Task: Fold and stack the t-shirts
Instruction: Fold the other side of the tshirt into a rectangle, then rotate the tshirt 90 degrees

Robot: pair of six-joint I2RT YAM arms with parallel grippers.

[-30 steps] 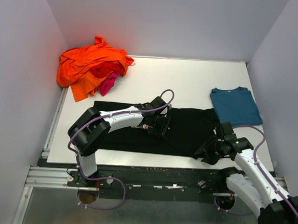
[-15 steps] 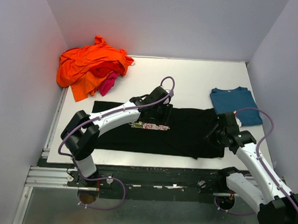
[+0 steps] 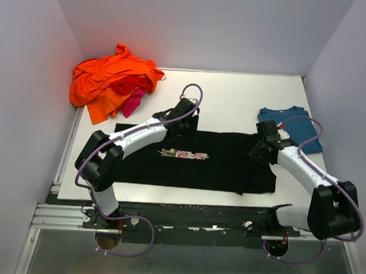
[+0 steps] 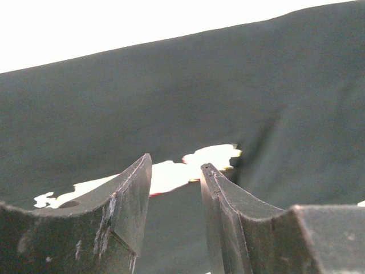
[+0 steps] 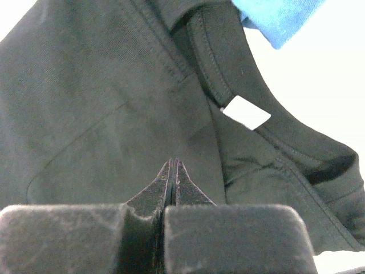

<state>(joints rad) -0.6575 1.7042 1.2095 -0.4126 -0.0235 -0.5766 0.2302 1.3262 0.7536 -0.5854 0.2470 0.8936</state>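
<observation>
At mid-frame I see the black t-shirt under the left end effector, spread, and the right end effector, pressed together.

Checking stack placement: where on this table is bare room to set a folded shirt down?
Bare table lies at the far middle, between the orange pile and the teal tee, beyond the black tee. Crowded: the near half, where the black tee spreads under the left gripper and right gripper.
</observation>
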